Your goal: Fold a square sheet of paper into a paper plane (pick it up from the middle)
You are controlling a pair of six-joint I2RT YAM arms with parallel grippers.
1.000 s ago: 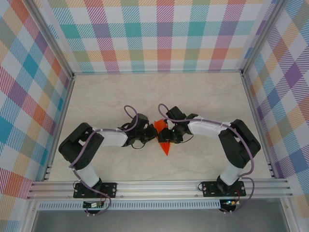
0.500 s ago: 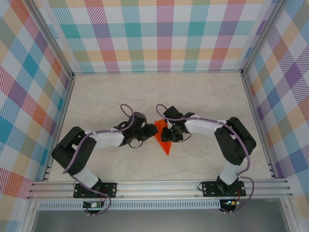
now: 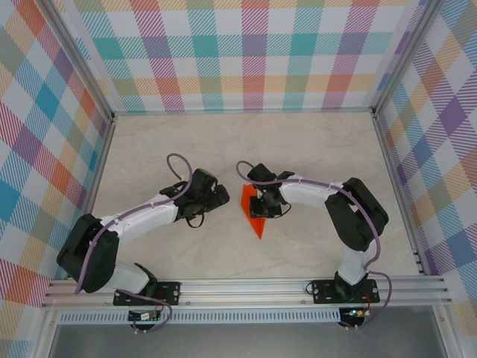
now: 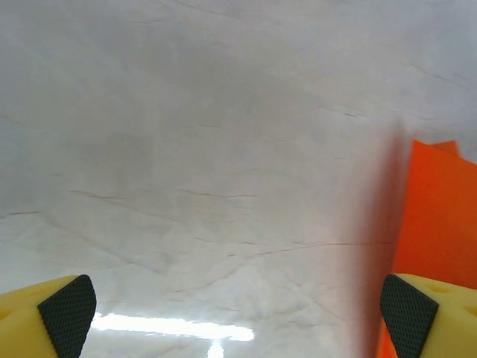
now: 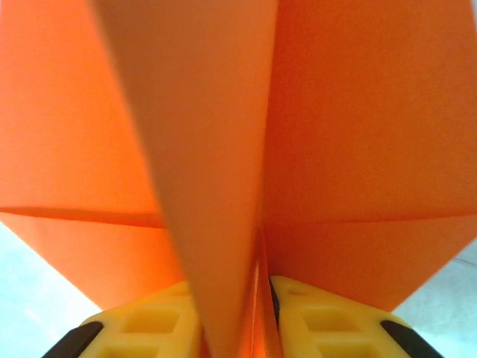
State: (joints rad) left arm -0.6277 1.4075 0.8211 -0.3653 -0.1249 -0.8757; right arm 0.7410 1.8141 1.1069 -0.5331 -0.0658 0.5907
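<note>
1 paper plane (image 3: 250,208), 1 table (image 3: 313,149)

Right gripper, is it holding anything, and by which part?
Not yet: the right gripper is closing on the paper plane at its centre fold, flaps spreading to either side. The left gripper is open and holds nothing.
</note>
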